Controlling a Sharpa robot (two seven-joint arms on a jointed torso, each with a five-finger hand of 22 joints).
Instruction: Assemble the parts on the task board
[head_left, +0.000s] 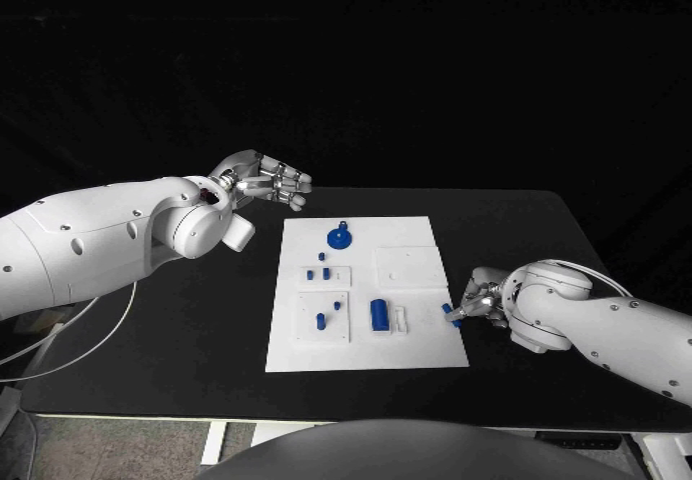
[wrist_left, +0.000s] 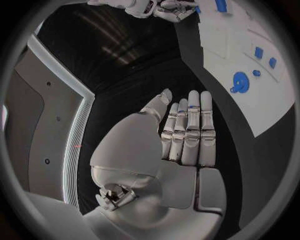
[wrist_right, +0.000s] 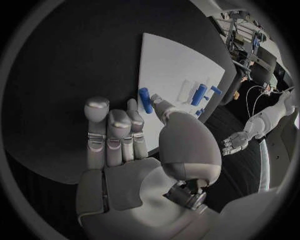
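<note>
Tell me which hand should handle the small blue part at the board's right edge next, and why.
The right hand. It sits at the task board's right edge, with its fingertips at the small blue part, though whether it grips it is unclear. The left hand hovers open off the board's far left corner, away from the parts.

No legible text or markings.

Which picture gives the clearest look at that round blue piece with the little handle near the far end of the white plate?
The head view: the round blue part lies unblocked, seen from above on the task board. The left wrist view shows it bent, off to the side. In the right wrist view I cannot pick it out.
</note>
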